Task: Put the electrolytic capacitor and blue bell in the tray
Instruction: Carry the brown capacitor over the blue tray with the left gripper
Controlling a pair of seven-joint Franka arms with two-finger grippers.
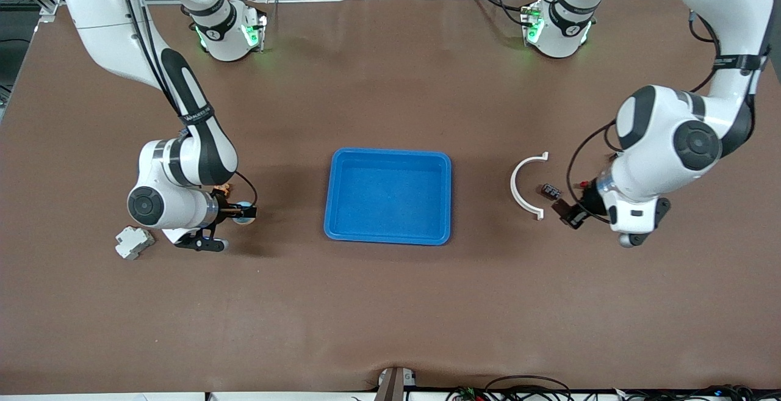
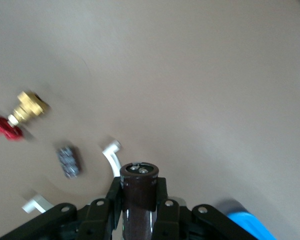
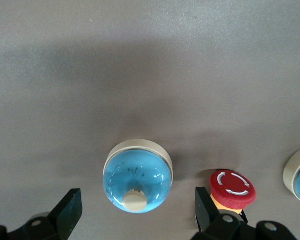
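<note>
The bright blue tray lies mid-table; one corner shows in the left wrist view. My left gripper is shut on the dark brown electrolytic capacitor, holding it over the table beside a white curved piece. My right gripper is open and low, its fingers on either side of the blue bell without touching it. The bell stands on the table toward the right arm's end and is partly hidden under the gripper in the front view.
A small dark component lies inside the white arc. A brass valve with a red handle lies farther off. A red emergency-stop button stands beside the bell. A white breaker block lies nearby.
</note>
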